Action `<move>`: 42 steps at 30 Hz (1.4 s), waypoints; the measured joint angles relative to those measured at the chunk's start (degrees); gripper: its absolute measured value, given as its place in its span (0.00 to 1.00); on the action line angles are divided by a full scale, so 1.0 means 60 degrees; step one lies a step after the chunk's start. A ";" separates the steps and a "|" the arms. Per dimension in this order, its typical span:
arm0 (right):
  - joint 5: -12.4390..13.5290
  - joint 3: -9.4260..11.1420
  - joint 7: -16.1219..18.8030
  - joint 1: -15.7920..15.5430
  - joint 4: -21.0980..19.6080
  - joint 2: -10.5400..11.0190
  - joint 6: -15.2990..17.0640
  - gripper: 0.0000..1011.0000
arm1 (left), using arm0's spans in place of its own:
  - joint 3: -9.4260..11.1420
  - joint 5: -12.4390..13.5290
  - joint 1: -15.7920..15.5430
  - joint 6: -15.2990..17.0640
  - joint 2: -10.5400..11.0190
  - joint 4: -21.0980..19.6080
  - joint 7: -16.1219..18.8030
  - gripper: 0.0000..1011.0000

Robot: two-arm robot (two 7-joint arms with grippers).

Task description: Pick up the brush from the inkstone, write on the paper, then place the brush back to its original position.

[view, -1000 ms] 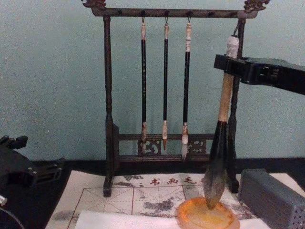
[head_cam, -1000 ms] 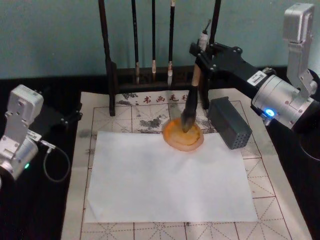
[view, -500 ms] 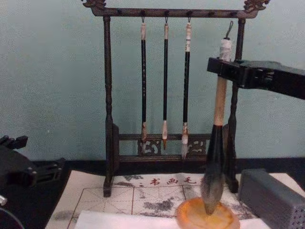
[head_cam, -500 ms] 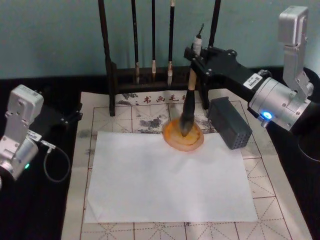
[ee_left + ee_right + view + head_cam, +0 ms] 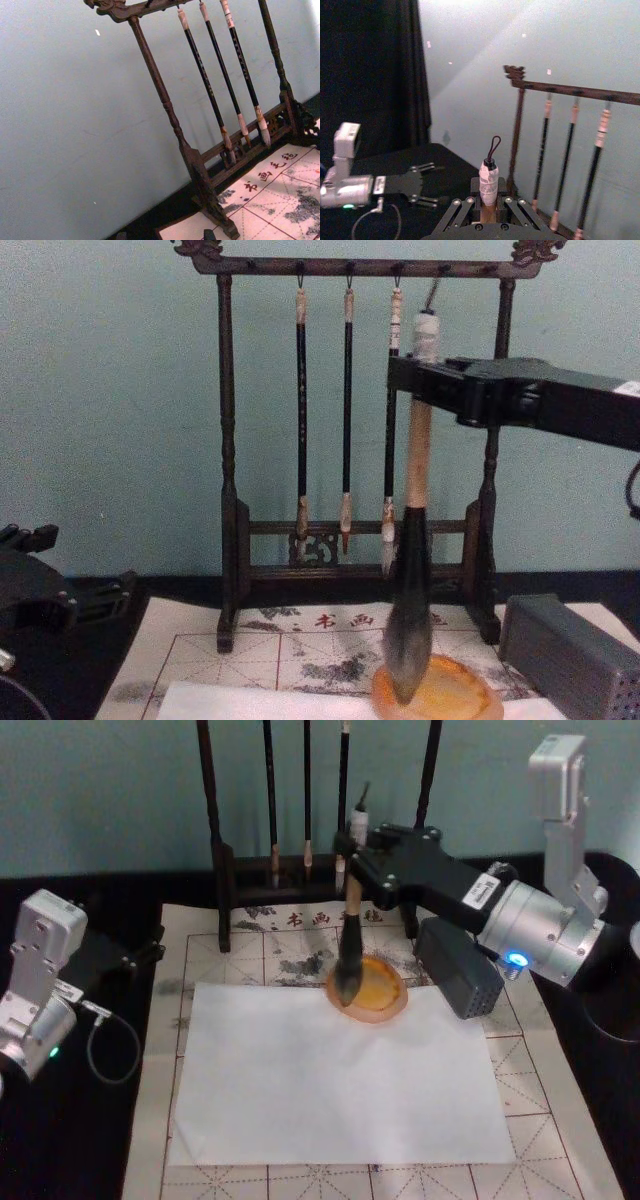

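While the left gripper (image 5: 432,185) lies parked on the black table at left, fingers apart, the brush (image 5: 352,945) hangs upright with its bristle tip down in the left side of the inkstone (image 5: 382,998) — at the paper's (image 5: 330,1080) far edge. The right gripper (image 5: 358,850) is clamped on the handle just under the white cap.

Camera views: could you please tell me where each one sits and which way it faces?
Head view: high on the robot, facing down at the paper and inkstone; left gripper parked left, right gripper gripping the brush.
Chest view: low, facing forward at the brush rack; right gripper enters from the right.
Left wrist view: beside the mat, facing the rack.
Right wrist view: behind its gripper, facing the left arm.
Head and chest share brush, inkstone, rack.
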 joint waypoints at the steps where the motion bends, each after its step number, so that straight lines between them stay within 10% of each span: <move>1: -0.0011 -0.0031 0.0039 0.0015 -0.0011 -0.0004 0.0001 0.20 | 0.0000 0.0000 0.0000 0.0000 0.0000 0.0000 0.0000 0.99; 42: -0.0098 -0.1355 0.0961 0.0351 0.0419 -0.0460 -0.0030 0.20 | 0.0000 0.0000 0.0000 0.0000 0.0000 0.0000 0.0000 0.99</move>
